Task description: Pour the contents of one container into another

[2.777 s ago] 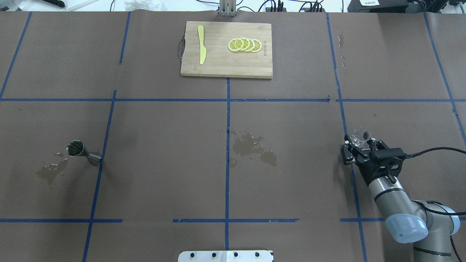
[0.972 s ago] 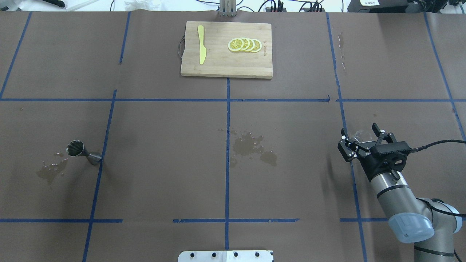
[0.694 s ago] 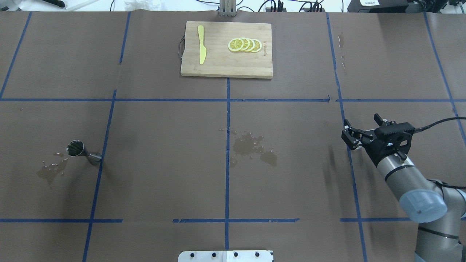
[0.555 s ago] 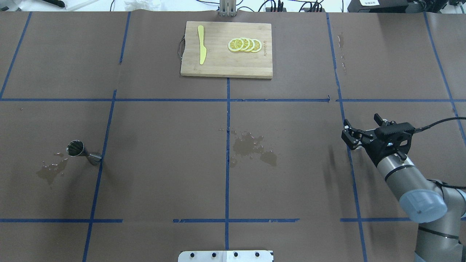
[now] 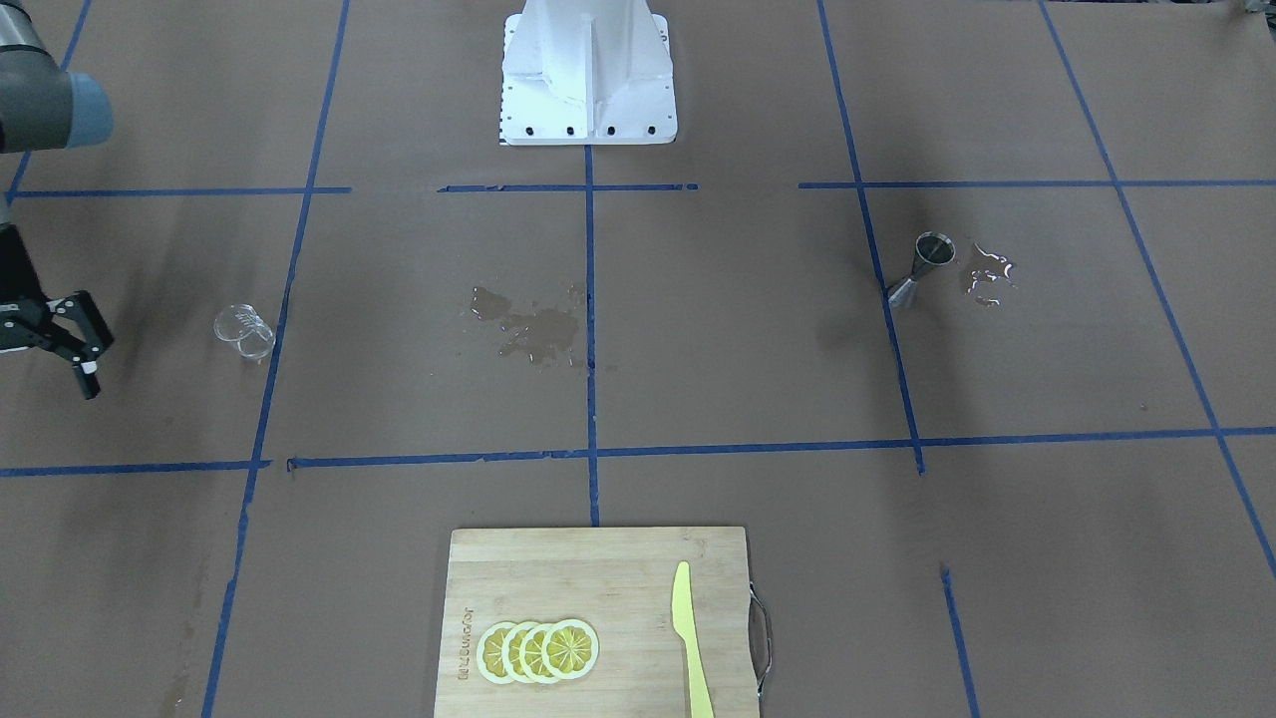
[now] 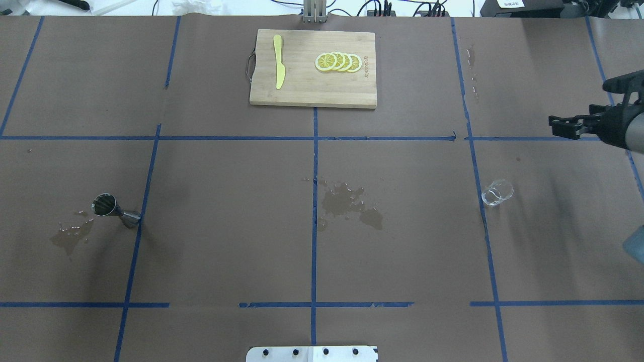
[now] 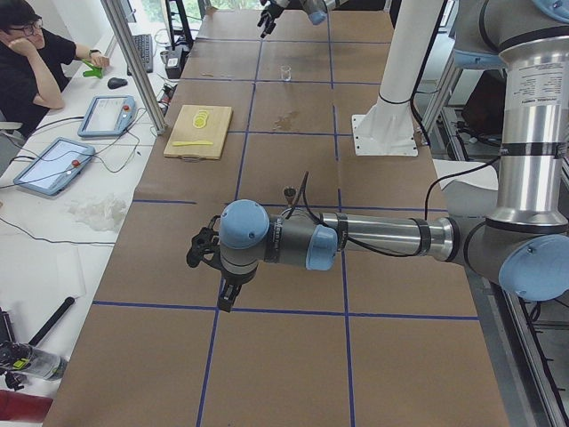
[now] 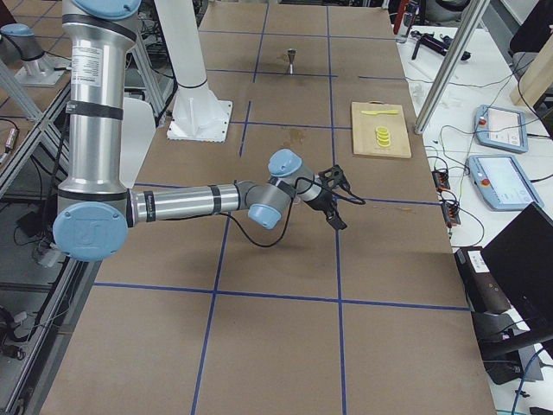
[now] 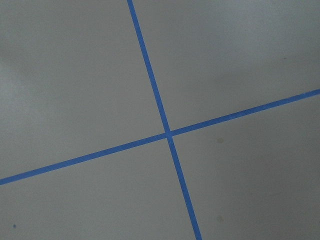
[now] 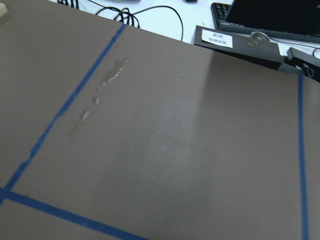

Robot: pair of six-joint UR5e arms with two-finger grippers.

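Standing free on the right half of the table (image 6: 402, 261), the glass beaker (image 6: 497, 192) is found just beside a blue tape line (image 6: 475, 161), touched by nothing. The right gripper (image 6: 558, 123) is held well apart from it, toward the table's edge, with its jaws spread wide and empty. The left gripper (image 7: 209, 267) is wide open as well. The steel jigger (image 6: 114, 211) is set far off on the left half, with a wet patch (image 6: 70, 236) just beside it. The beaker is judged light, rigid, brittle and slick, more so if wetted; whether it holds liquid cannot be made out. It is best taken across the middle of its wall, below the lip, with the spout kept clear and only a modest squeeze applied.
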